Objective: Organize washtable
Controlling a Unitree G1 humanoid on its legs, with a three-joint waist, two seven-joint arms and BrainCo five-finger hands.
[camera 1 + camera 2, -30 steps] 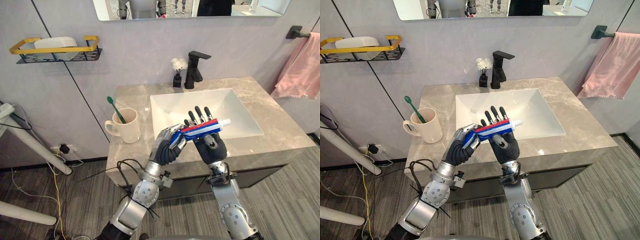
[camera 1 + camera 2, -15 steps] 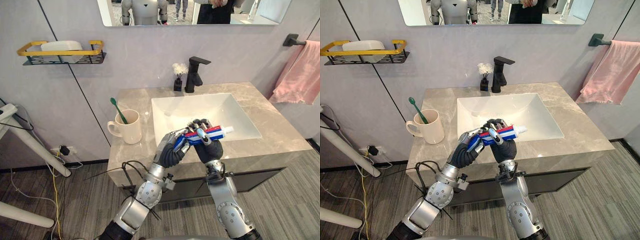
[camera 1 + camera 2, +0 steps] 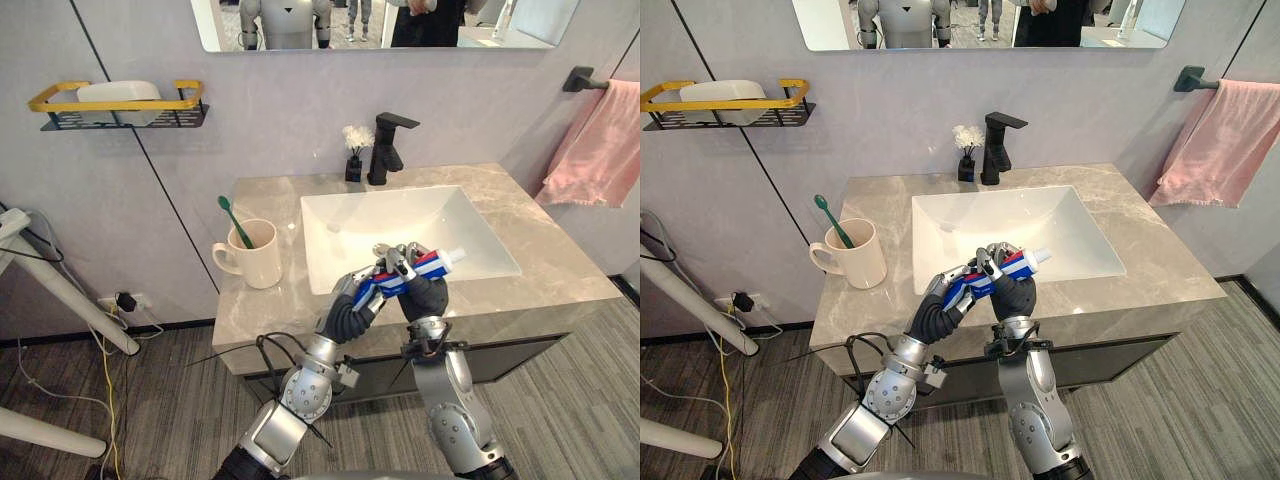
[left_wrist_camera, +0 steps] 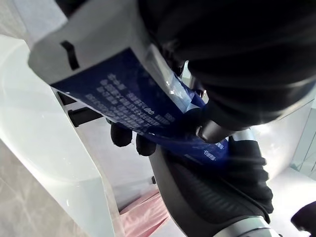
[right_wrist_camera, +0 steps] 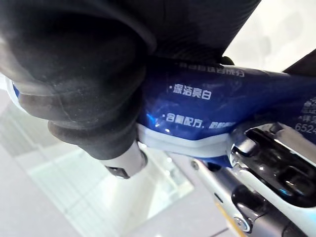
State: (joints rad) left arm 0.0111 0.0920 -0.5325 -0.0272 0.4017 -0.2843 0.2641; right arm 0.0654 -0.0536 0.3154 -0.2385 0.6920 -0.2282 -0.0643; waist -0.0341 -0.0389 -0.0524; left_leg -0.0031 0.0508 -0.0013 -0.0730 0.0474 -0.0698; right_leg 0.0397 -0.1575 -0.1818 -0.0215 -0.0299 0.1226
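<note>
Toothpaste tube (image 3: pixel 432 264) is hanging crosswise above the front edge of the washtable (image 3: pixel 560 270), over the basin's (image 3: pixel 400 215) front rim — capped end pointing toward the right side. Left hand (image 3: pixel 350 310) is gripping the blue tail end, fingers curled round it; right hand (image 3: pixel 428 297) is clasping the middle, fingers wrapped over it. Mug (image 3: pixel 262 260) is standing near the left edge — green toothbrush (image 3: pixel 230 216) leaning inside.
</note>
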